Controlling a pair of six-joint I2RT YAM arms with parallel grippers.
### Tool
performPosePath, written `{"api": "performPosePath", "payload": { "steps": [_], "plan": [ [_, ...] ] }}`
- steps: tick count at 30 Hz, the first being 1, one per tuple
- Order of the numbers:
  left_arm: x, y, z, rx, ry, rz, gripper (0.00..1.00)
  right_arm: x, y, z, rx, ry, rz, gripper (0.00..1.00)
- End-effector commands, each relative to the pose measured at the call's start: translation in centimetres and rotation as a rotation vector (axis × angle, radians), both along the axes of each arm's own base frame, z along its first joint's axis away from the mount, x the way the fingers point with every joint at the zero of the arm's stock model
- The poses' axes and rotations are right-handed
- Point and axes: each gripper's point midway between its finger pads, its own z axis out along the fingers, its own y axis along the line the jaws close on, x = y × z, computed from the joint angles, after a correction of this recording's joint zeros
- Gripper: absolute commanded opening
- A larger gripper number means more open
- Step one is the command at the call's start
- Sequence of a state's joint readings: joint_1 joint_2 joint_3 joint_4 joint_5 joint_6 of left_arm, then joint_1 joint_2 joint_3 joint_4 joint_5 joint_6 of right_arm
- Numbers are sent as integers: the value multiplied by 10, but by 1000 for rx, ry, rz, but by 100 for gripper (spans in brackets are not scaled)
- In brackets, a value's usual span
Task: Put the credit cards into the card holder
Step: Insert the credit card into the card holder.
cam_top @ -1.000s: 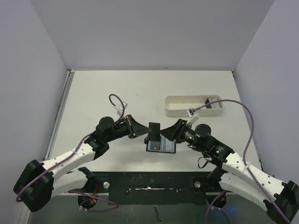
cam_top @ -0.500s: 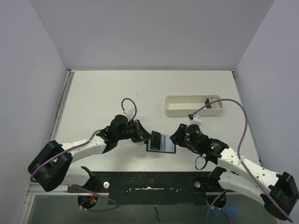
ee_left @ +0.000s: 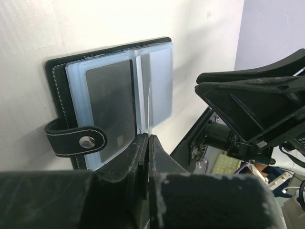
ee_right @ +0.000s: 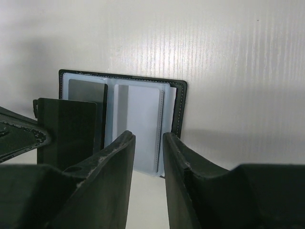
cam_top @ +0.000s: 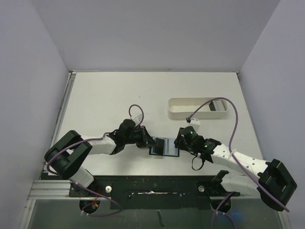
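Note:
The card holder (cam_top: 167, 148) lies open on the table between my two arms, its bluish pockets up and its snap tab (ee_left: 76, 140) lying across the left edge. One grey credit card (ee_left: 108, 102) sits in a pocket. My left gripper (cam_top: 150, 141) is shut on a second credit card (ee_left: 149, 107), held on edge over the holder's middle fold. That card shows as a dark rectangle (ee_right: 66, 131) in the right wrist view. My right gripper (ee_right: 148, 136) hangs just above the holder's right-hand pocket (ee_right: 138, 109), jaws a little apart with nothing between them.
A long white oval tray (cam_top: 198, 108) stands at the back right, with the right arm's purple cable (cam_top: 224, 102) looping over it. Grey walls close in the table on three sides. A black rail runs along the near edge.
Both arms have dropped toward the card holder. The left gripper brought its card down to the holder's fold. The right gripper's jaws have narrowed.

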State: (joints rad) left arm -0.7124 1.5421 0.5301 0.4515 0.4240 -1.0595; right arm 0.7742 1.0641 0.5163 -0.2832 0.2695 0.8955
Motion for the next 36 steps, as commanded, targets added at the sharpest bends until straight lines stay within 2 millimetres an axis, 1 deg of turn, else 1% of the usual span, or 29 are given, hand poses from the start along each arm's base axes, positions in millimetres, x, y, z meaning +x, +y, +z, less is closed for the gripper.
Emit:
{"api": "performPosePath", "payload": {
  "steps": [1, 8, 16, 19, 27, 34, 36],
  "plan": [
    [15, -16, 21, -75, -82, -25, 0, 15, 11, 5, 19, -65, 5, 31],
    [16, -18, 11, -69, -68, -29, 0, 10, 9, -18, -6, -25, 14, 27],
    [19, -21, 5, -74, -65, -31, 0, 3, 2, -36, -32, 11, 9, 22],
    [20, -22, 2, -73, -66, -30, 0, 3, 2, -37, -41, 17, 9, 20],
    [20, -23, -3, -78, -64, -33, 0, -1, -1, -44, -50, 31, 5, 18],
    [21, -23, -9, -65, -61, -36, 0, -2, -2, -45, -50, 35, 4, 17],
    [21, -23, -8, -67, -56, -34, 0, -2, -3, -46, -53, 36, 2, 16]
  ]
}}
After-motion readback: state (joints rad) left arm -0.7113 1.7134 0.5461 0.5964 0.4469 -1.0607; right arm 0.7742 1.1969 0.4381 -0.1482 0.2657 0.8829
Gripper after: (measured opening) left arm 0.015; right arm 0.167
